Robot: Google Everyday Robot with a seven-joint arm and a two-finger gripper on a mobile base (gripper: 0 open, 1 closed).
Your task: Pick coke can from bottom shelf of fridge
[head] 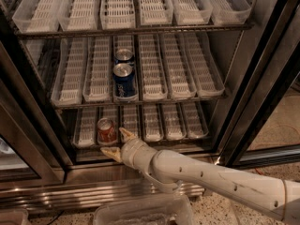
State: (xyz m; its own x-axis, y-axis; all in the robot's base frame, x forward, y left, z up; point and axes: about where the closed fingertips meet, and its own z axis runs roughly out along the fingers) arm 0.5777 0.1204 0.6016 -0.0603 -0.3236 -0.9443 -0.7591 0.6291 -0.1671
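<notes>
The coke can stands upright on the bottom shelf of the fridge, in the second white tray from the left, at the near end of it. The gripper is just in front of the can and a little to the right, with its two fingers spread apart and nothing between them. One fingertip lies right beside the can, the other below it. The white arm comes in from the right. Two blue cans stand on the shelf above.

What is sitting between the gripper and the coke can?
Nothing. In the camera view, the open gripper sits at the front of the bottom shelf, just right of the coke can.
</notes>
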